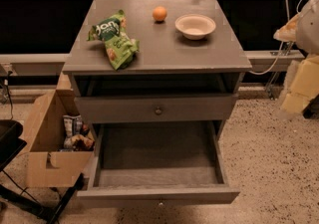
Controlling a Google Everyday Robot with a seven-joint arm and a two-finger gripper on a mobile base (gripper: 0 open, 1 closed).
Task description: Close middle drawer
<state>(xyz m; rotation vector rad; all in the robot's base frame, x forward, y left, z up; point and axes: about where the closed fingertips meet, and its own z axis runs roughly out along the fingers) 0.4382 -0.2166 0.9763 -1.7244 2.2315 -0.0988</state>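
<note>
gaping middle drawer [124,196] left of claw [293,99]

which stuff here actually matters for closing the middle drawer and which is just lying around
For the job:
- middle drawer, pulled far out, nothing inside
- gripper, at the right edge of the view, off to the drawer's right

Just lying about:
- green snack bag, orange and white bowl on the cabinet top
- cardboard box on the floor, left
- upper drawer
</note>
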